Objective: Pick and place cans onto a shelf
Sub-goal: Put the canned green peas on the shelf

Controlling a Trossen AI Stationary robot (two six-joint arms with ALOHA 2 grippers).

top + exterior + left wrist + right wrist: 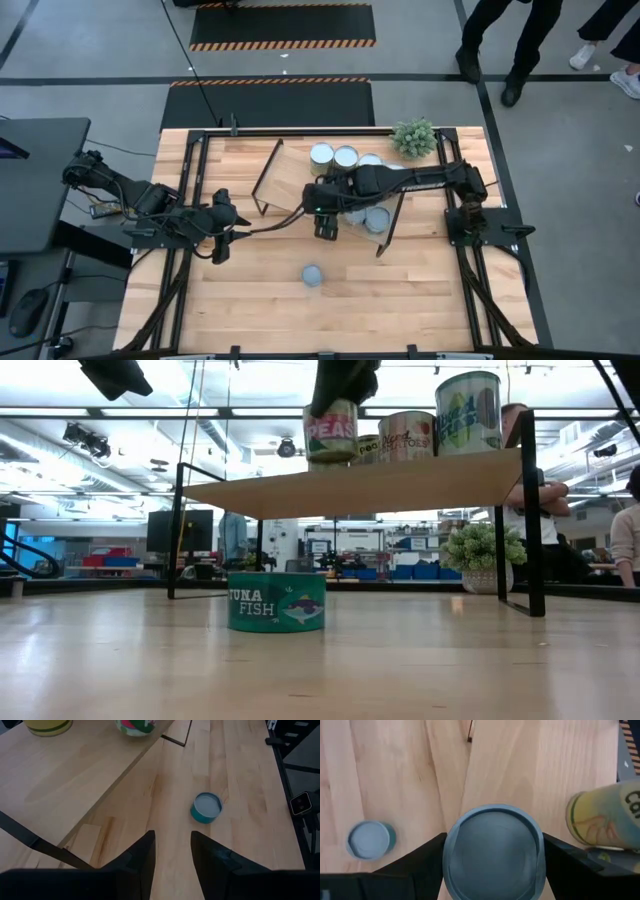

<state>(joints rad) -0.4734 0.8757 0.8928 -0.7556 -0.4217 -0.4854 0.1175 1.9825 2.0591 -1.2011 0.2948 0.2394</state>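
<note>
The shelf (290, 175), a light-wood board on black wire legs, stands askew at the table's middle. Three cans (346, 156) stand along its far edge and two more cans near its right end. My right gripper (340, 385) is shut on a blue-grey-topped can labelled PEAS (330, 432), over the shelf's near left part. A short teal tuna can (312, 276) stands on the tabletop in front of the shelf. My left gripper (172, 852) waits open to the shelf's left, with nothing between its fingers. My right gripper pinches the PEAS can by two opposite sides of its wall (451, 855), one finger (422, 857) on each side. It comes from above, slanting down. The can is upright, top toward the wrist. Whether its bottom (330, 460) touches the board I cannot tell.
A small green potted plant (414, 137) stands at the table's far right, beside the shelf. A yellow-labelled can (602, 820) is close to the held can. People stand beyond the far edge (520, 50). Bare tabletop lies around the tuna can.
</note>
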